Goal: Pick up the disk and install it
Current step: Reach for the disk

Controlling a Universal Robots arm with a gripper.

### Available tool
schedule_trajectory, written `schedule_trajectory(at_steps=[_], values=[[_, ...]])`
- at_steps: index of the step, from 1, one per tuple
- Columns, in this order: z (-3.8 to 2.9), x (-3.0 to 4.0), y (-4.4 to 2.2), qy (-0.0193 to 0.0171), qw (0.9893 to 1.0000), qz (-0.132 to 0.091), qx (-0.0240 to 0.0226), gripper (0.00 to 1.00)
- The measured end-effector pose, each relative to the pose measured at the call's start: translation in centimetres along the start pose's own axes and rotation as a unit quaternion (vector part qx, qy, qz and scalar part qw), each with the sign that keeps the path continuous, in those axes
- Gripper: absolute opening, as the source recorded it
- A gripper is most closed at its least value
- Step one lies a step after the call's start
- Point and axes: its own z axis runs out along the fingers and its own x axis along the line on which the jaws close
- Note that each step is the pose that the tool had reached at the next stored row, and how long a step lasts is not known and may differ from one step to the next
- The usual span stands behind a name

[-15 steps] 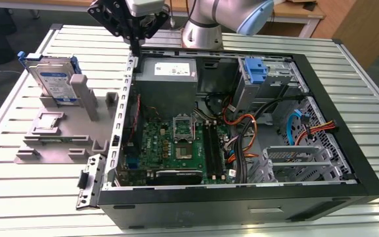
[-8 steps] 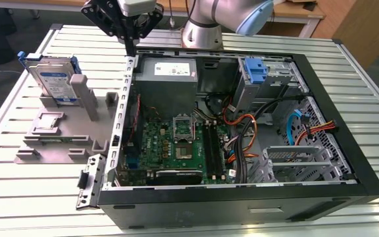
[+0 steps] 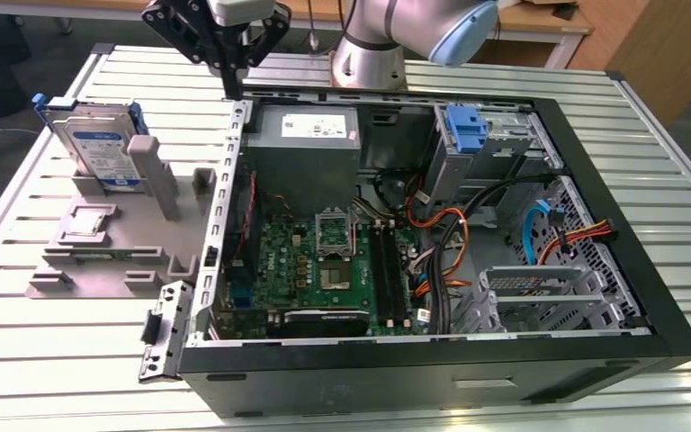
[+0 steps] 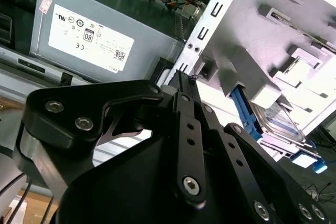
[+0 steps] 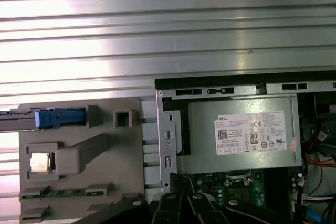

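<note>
Hovering gripper (image 3: 233,88): placed above the far edge of the computer case (image 3: 442,358), at the corner toward the exterior view's left; it is also seen in the second wrist view (image 4: 178,75).
Finger state: the fingers are drawn together into one narrow point, and nothing is held between them.
Contact: the tips are seen just over the case's metal side wall; whether that wall is touched cannot be told.
Arm (image 3: 406,36): a grey and light-blue joint is seen behind the case, at the far side of the table.
Power supply (image 3: 309,135): a grey box with a white label, seated in the case corner just beside the fingertips; it is seen in both wrist views (image 4: 89,30) (image 5: 241,132).
Disk (image 3: 96,148): stood upright on its edge at the far end of the grey fixture (image 3: 105,261), outside the case toward the exterior view's left and apart from the gripper; its label is turned toward the camera and it is framed in blue plastic. It is seen in both wrist views (image 4: 281,121) (image 5: 58,117).
Grey fixture: laid flat on the slatted metal table (image 3: 82,360), against the case's side wall.
Case interior: a green motherboard (image 3: 321,261) is laid on the floor, and a blue caddy (image 3: 466,130) is mounted at the far side, toward the exterior view's right.
</note>
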Motion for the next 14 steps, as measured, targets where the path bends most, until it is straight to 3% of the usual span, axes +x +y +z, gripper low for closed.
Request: schedule_trajectory(at_steps=[6, 14], values=[[0.09, 0.62, 0.51, 0.0, 1.0, 0.0, -0.0001, 0.1], [0.14, 1.92, 0.55, 0.0, 1.0, 0.0, 0.0, 0.1]])
